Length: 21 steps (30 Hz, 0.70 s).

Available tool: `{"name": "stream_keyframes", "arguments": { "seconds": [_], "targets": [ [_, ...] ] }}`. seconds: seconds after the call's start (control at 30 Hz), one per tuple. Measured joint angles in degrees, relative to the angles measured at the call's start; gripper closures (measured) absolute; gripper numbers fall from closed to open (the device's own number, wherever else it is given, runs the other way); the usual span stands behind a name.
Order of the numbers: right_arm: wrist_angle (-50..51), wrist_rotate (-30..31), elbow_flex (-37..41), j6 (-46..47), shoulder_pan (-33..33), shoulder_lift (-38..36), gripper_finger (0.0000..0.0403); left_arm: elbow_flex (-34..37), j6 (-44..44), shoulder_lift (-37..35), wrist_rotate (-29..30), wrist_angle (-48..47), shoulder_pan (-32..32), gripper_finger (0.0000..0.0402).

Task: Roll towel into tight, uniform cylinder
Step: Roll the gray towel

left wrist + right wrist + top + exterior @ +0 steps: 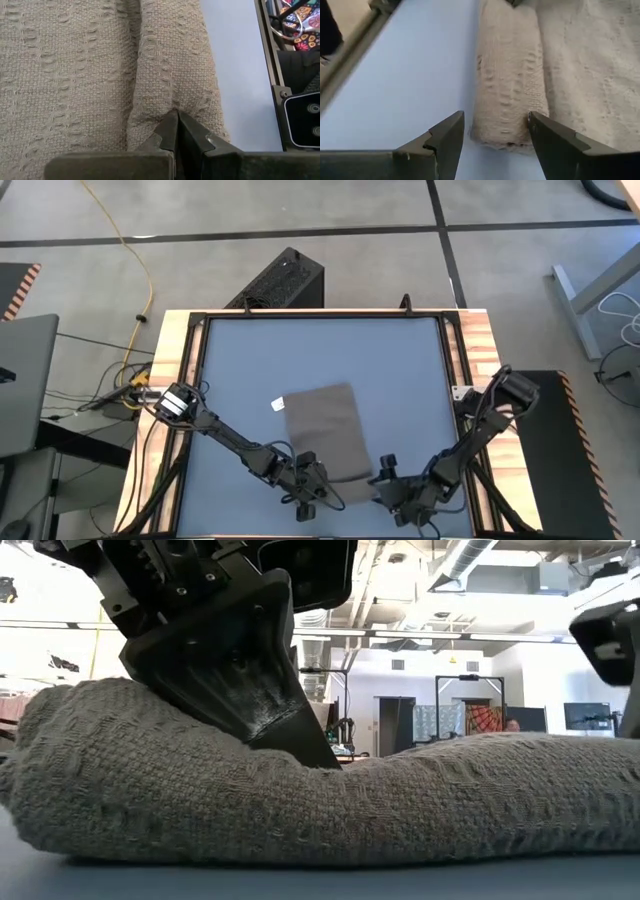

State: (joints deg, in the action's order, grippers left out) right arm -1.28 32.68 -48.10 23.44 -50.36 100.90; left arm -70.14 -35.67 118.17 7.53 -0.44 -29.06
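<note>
My left gripper (176, 116) has its fingers pinched shut on the rolled near edge of the towel (325, 430), which lies on the blue surface (240, 360) with its far part flat and its white tag (278, 405) at one edge. My right gripper (496, 129) stands with fingers spread wide at the roll's other end, holding nothing. From above, most of the rolled edge shows between the grippers.

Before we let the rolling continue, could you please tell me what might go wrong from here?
1. The left tool is shut, pressing on the rolled edge of the towel; it could snag the loose weave.
2. The right tool stands open at the roll's end, gripping nothing, so that side may lag and the roll turn out cone-shaped.
3. Only one turn looks formed; it might loosen.
</note>
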Motion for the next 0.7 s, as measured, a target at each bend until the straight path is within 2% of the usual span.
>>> {"name": "stream_keyframes", "arguments": {
  "seconds": [0.17, 0.33, 0.43, 0.53, 0.7],
  "targets": [
    [-1.0, 1.0, 0.0, -0.2, 0.3, 3.4, 0.0159, 0.0, -1.1, 0.0, -0.4, -0.1, 0.0, 0.0401],
    [-1.7, 1.4, -0.2, 0.0, 1.6, 5.9, 0.0166, 0.0, -1.5, 0.0, -5.1, -0.1, 0.2, 0.0401],
    [-1.6, 0.9, -0.2, 0.1, 2.4, 6.2, 0.0184, 0.0, -1.7, 0.0, -6.3, -0.1, 0.1, 0.0401],
    [-1.5, 0.4, -0.2, 0.1, 3.0, 5.9, 0.0232, 0.0, -1.7, -0.3, -8.5, 0.1, 0.1, 0.0399],
    [-1.3, -3.7, -0.2, 1.8, 3.7, 5.7, 0.0359, 0.1, 0.9, -3.2, -9.2, -1.1, -0.1, 0.0391]
  ]
}}
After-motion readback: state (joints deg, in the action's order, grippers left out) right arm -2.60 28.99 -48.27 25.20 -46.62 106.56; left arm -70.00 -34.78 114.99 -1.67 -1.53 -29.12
